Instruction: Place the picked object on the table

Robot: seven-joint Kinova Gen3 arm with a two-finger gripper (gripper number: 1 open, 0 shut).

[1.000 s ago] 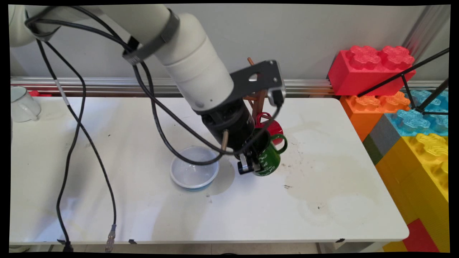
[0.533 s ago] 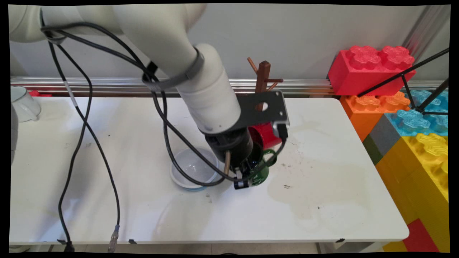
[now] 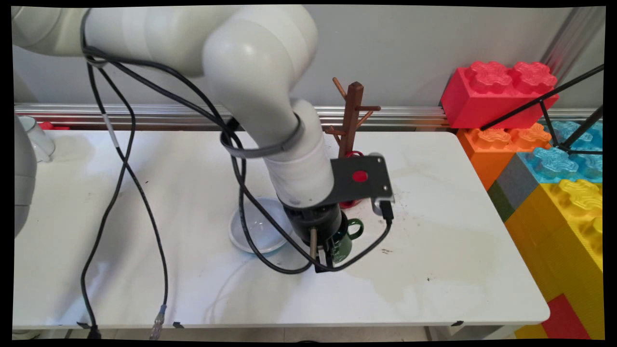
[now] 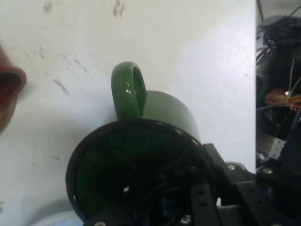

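The claw (image 3: 326, 254) was clamped on the rim of a green mug (image 3: 344, 239), one finger inside the cup and one outside, the mug low at the table (image 3: 448, 250). The mug's handle (image 4: 128, 89) pointed away from the claw's palm. A white bowl (image 3: 254, 230) sat just beside the claw, and a red mug (image 4: 8, 92) lay close behind, below a wooden mug tree (image 3: 353, 115).

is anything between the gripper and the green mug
Nothing visible. The gripper is shut on the green mug, one finger reaching inside its rim. The white bowl sits beside it and the red mug behind, both clear of the grasp.
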